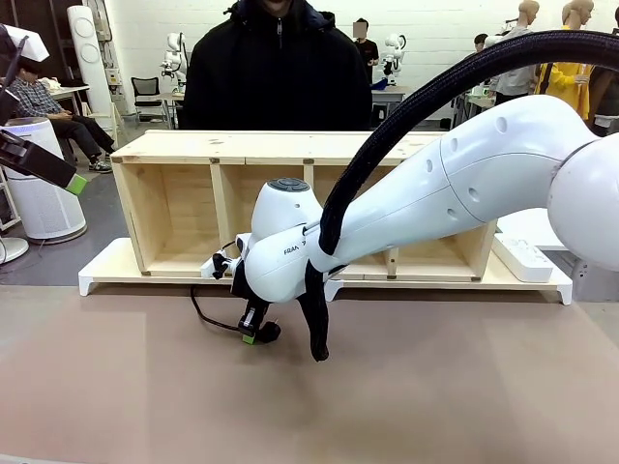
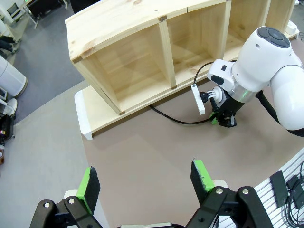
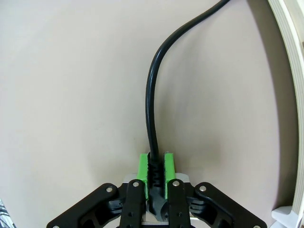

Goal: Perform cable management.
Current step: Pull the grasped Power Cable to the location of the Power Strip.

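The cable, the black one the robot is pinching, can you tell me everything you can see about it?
The cable is thin, black and smooth, rubbery-looking, with a thicker ribbed end. That end is pinched between the green pads of the right gripper, down close to the brown table. From there it lies slack on the table, bending in one gentle curve to the foot of the wooden shelf, where its other end goes out of sight.
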Available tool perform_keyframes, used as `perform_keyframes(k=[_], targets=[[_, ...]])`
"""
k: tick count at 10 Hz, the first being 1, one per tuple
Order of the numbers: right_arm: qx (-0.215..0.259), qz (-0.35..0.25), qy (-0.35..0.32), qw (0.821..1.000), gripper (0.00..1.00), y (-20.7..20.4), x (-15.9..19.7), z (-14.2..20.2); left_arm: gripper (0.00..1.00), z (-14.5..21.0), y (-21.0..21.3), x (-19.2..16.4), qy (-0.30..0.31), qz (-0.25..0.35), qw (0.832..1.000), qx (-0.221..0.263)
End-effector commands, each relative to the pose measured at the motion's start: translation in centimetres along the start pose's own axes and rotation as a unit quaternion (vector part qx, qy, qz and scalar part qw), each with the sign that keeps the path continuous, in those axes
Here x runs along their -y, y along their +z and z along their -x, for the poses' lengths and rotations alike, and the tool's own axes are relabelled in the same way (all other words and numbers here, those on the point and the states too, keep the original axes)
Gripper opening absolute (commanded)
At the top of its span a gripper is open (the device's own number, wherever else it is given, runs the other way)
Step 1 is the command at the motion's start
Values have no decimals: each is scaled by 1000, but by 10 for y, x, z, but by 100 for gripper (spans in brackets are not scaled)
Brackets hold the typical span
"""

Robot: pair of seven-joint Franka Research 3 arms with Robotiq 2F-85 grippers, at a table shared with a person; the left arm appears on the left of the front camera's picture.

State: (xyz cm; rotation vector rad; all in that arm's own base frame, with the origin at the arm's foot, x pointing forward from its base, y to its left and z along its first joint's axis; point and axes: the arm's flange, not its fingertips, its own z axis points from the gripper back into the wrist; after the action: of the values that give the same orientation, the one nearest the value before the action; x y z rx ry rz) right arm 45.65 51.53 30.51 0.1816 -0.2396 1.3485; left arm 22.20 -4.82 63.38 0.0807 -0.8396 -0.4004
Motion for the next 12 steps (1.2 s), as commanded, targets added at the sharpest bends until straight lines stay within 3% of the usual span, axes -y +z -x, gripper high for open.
perform_keyframes(k=[1,2,3,5,9,12], targets=[[3,1,0,1000,0,0,0,0,100,-2,-1,-1,0,-2,1000,4],[3,1,0,1000,0,0,0,0,100,-2,-1,-1,0,-2,1000,4],[0,0,0,1000,16,0,0,0,100,-2,-1,-1,0,-2,1000,4],[-6,-23,-49,999,16,24,-23,36,100,-2,-1,-1,0,-2,1000,4],[-15,7,-96,995,16,69,-55,90,100,-2,-1,-1,0,-2,1000,4],[-10,21,-172,985,16,91,-68,127,100,-2,-1,-1,0,-2,1000,4]])
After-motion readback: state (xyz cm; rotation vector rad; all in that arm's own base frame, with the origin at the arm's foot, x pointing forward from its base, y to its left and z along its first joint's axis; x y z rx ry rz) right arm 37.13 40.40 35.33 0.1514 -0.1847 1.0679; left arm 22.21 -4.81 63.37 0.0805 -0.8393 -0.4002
